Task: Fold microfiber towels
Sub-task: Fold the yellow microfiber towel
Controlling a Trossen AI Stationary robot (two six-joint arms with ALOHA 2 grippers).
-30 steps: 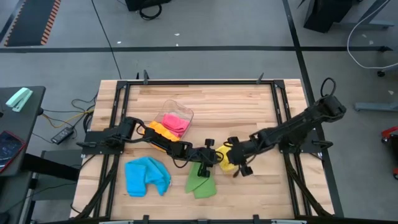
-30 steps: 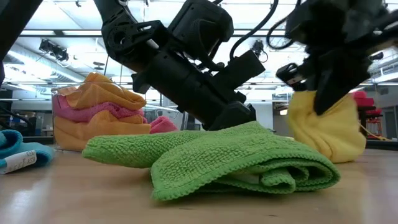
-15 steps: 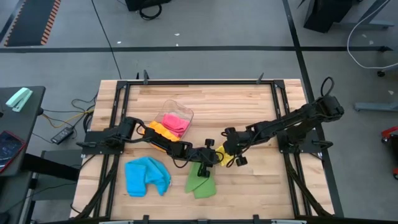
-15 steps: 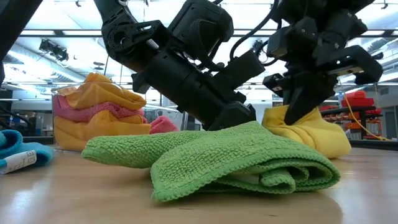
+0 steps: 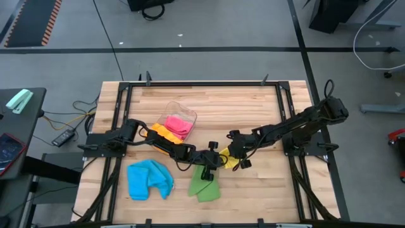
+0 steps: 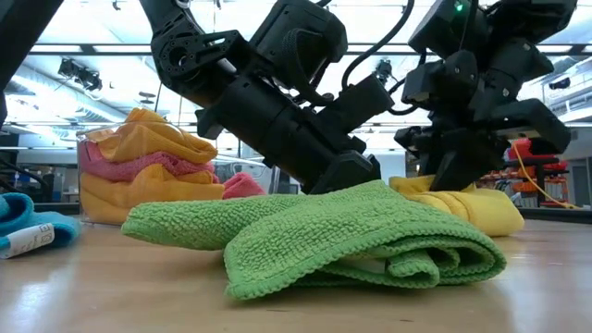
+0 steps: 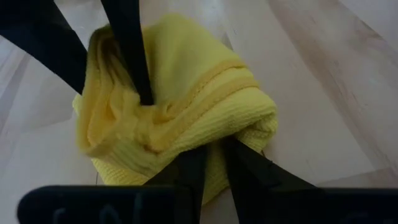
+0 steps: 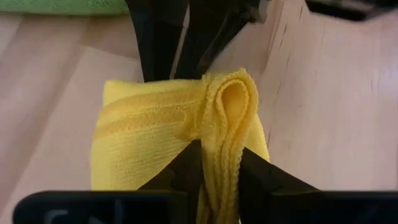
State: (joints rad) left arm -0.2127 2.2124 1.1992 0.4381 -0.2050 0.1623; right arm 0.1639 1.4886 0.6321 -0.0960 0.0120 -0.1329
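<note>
A yellow towel (image 5: 231, 162) lies bunched on the table's middle between my two grippers. My left gripper (image 7: 214, 149) reaches in from the table's left and is shut on the towel's left edge. My right gripper (image 8: 221, 152) comes from the right, slanting down, and is shut on a fold at the towel's right side. A green towel (image 5: 204, 183), folded over, lies on the table just nearer, and part of the left arm sits above it. A blue towel (image 5: 150, 179) lies crumpled at the near left. My left gripper pinches the yellow towel's hemmed edge (image 7: 208, 138) between its two fingers, coming from the table's left and slanting down. The towel rests on the table. My right gripper has a looped fold of several layers (image 8: 225, 118) between its two fingers, coming from the right and slanting steeply down. The loop stands up past the fingertips, and the rest of the towel lies on the table.
A clear tub (image 5: 180, 120) holding pink and orange towels stands behind the left arm, toward the far left. Black rails frame the table on all sides. Bare wood lies at the far side and the near right.
My right gripper has gone down and toward my left gripper, bringing its part of the yellow towel along. The towel hung tall under it a second ago. Now it lies low and folded over on the table.
</note>
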